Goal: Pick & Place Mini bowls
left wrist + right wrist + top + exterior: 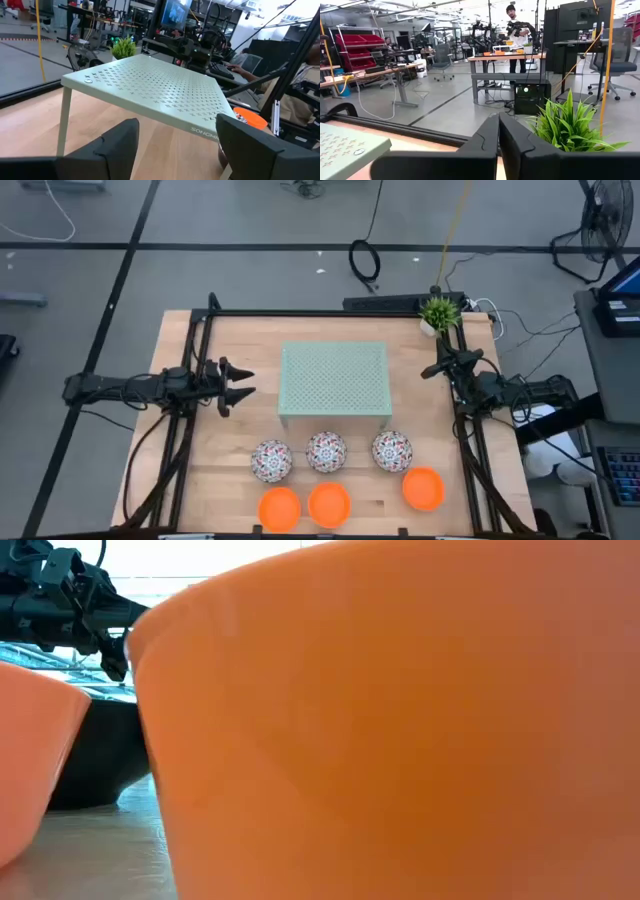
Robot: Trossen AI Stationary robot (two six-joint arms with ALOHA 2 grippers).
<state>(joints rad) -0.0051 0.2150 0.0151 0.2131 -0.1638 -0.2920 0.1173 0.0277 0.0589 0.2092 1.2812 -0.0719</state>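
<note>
Six mini bowls stand on their bases near the table's near edge. Three floral bowls [271,461] [326,451] [392,450] form a row just in front of the pale green rack [334,380]. Three orange bowls [279,508] [329,504] [423,488] sit nearer the edge. One orange bowl [400,720] fills the low view. My left gripper [243,385] [175,150] is open, left of the rack and pointing at it. My right gripper [438,366] [498,145] is shut, beside the rack's far right corner, facing the far edge.
The rack stands on thin legs at mid-table, its top [150,85] level with my left gripper. A small potted plant [438,311] [570,125] sits at the far right corner. Black frame rails [190,430] [470,450] run along both sides. A person stands far off in the room.
</note>
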